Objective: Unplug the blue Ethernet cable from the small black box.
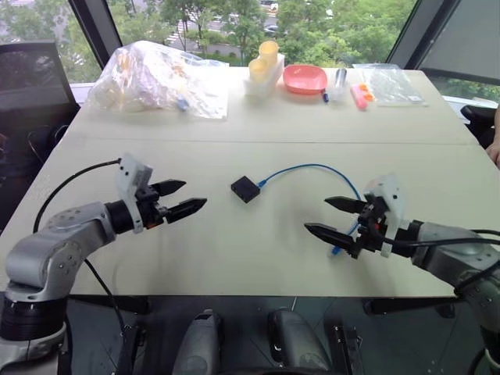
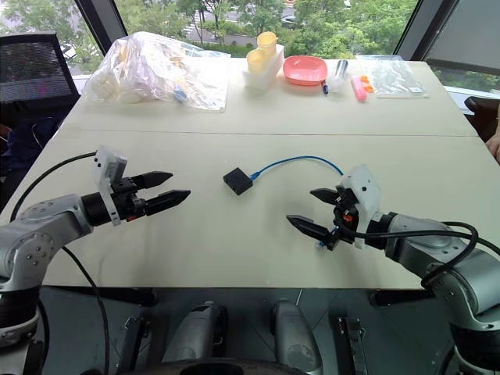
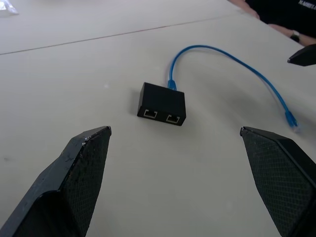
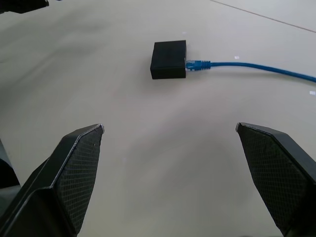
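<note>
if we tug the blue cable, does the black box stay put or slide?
Probably slides: the small black box looks light and sits loose on the smooth table. The blue Ethernet cable lies in a slack curve, so it is likely floppy and will straighten first.

Small black box (image 2: 238, 180) lies mid-bench (image 2: 234, 242), blue Ethernet cable (image 2: 301, 161) plugged into its right side, arcing right toward right gripper (image 2: 315, 209). Left gripper (image 2: 162, 189) left of box, apart from it, fingers spread, nothing held. Right gripper fingers spread too, cable's free end just beneath them. Far edge: plastic bag (image 2: 156, 70), pink dish (image 2: 305, 70), yellow cups (image 2: 262, 51).
</note>
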You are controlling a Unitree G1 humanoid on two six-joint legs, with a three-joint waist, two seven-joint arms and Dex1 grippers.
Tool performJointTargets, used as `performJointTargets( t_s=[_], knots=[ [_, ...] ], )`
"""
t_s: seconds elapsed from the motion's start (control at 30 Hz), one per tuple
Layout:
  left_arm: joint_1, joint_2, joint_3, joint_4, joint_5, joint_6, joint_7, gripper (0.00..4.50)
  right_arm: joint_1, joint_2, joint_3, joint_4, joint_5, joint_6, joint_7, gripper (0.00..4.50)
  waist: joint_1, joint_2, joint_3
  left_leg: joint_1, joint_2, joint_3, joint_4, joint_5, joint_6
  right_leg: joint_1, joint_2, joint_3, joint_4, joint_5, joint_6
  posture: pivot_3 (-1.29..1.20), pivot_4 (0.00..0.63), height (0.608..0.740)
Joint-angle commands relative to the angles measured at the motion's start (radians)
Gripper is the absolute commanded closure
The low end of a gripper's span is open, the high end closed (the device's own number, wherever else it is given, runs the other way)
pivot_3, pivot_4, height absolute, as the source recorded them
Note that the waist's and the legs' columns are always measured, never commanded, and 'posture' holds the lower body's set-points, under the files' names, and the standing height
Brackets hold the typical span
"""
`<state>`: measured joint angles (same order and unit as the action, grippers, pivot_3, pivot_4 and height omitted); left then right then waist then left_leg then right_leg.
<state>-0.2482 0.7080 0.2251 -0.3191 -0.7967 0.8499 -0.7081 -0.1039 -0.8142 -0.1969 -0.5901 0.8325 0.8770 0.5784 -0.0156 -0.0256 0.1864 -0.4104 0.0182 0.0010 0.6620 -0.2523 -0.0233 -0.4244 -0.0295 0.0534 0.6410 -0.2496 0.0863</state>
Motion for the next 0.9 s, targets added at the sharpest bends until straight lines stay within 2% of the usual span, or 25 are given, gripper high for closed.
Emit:
performJointTargets(
  t_s=[0.03, 0.13, 0.37, 0.8, 0.87, 0.9],
  knots=[
    [-0.011, 0.005, 0.039, -0.001, -0.041, 0.008, -0.025, 0.15, -0.017, 0.0, -0.004, -0.012, -0.004, -0.006, 0.005, 0.0, 0.001, 0.0, 0.0, 0.0, 0.0, 0.0, 0.0, 0.0, 0.0, 0.0, 0.0, 0.0, 0.0, 0.0, 0.0, 0.0, 0.15, 0.735],
    [-0.039, 0.007, 0.028, 0.006, -0.056, 0.031, -0.019, 0.15, -0.024, 0.001, 0.006, -0.005, -0.02, -0.011, 0.004, 0.0, 0.003, 0.0, 0.0, 0.0, 0.0, 0.0, 0.0, 0.0, 0.0, 0.0, 0.0, 0.0, 0.0, 0.0, 0.0, 0.0, 0.15, 0.735],
    [-0.051, 0.037, -0.026, 0.042, 0.016, -0.003, -0.067, 0.15, -0.039, -0.002, 0.02, 0.004, -0.062, -0.026, 0.017, 0.0, 0.0, 0.0, 0.0, 0.0, 0.0, 0.0, 0.0, 0.0, 0.0, 0.0, 0.0, 0.0, 0.0, 0.0, 0.0, 0.0, 0.15, 0.735],
    [-0.074, 0.026, -0.056, 0.076, 0.071, -0.036, -0.098, 0.15, -0.1, 0.019, 0.05, 0.038, -0.117, -0.045, 0.033, 0.0, 0.001, 0.0, 0.0, 0.0, 0.0, 0.0, 0.0, 0.0, 0.0, 0.0, 0.0, 0.0, 0.0, 0.0, 0.0, 0.0, 0.15, 0.735],
    [-0.084, 0.034, -0.067, 0.082, 0.084, -0.044, -0.114, 0.15, -0.146, 0.017, 0.099, 0.07, -0.166, -0.08, 0.053, 0.0, 0.001, 0.0, 0.0, 0.0, 0.0, 0.0, 0.0, 0.0, 0.0, 0.0, 0.0, 0.0, 0.0, 0.0, 0.0, 0.0, 0.15, 0.735],
    [-0.09, 0.058, -0.094, 0.093, 0.12, -0.068, -0.142, 0.15, -0.197, 0.018, 0.163, 0.116, -0.24, -0.13, 0.062, 0.0, -0.003, 0.0, 0.0, 0.0, 0.0, 0.0, 0.0, 0.0, 0.0, 0.0, 0.0, 0.0, 0.0, 0.0, 0.0, 0.0, 0.15, 0.735]
  ],
)
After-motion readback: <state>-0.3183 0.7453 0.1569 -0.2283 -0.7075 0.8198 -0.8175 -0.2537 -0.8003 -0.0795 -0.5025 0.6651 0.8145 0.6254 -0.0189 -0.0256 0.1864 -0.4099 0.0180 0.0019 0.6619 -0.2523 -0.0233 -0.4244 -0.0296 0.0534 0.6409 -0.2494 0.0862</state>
